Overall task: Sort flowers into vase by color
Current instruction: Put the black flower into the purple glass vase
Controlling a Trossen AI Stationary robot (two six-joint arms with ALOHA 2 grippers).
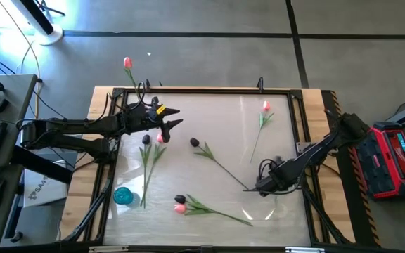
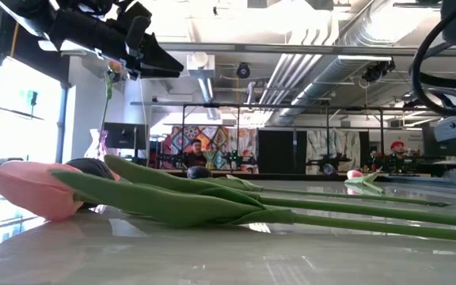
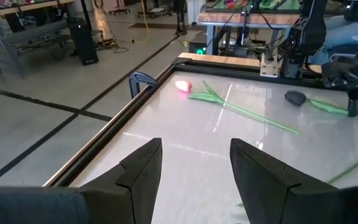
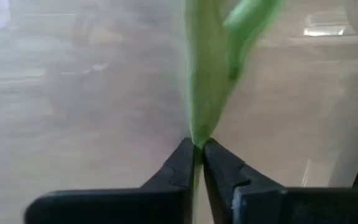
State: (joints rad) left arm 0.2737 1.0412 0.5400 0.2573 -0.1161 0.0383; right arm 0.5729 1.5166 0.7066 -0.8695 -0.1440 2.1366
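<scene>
Several tulips lie flat on the glossy table. A dark-headed tulip (image 1: 194, 142) lies at the middle, with its stem running toward my right gripper (image 1: 256, 187), which is shut on another dark tulip. A pink tulip (image 1: 266, 107) lies far right. A dark and pink pair (image 1: 153, 139) lies left of centre, and another pair (image 1: 180, 204) lies near the near edge (image 2: 38, 190). My left gripper (image 1: 169, 121) hovers open above the far left of the table (image 3: 194, 168), touching nothing. One pink tulip (image 1: 127, 63) stands upright beyond the far left corner. My right gripper pinches the held dark tulip's green stem just below its leaves between the two fingertips (image 4: 182, 158). It comes from the table's right side, slanting down, roughly in line with the stem. A leaf (image 4: 207, 81) spreads just beyond the tips. The head points toward the table's far edge.
A small blue vase (image 1: 123, 195) stands near the left edge, close to the stem ends of the left pair. A pale vase (image 2: 93, 146) shows far left in the low view. A black frame (image 1: 202, 90) borders the table. Bare surface lies between the middle tulips and the far edge.
</scene>
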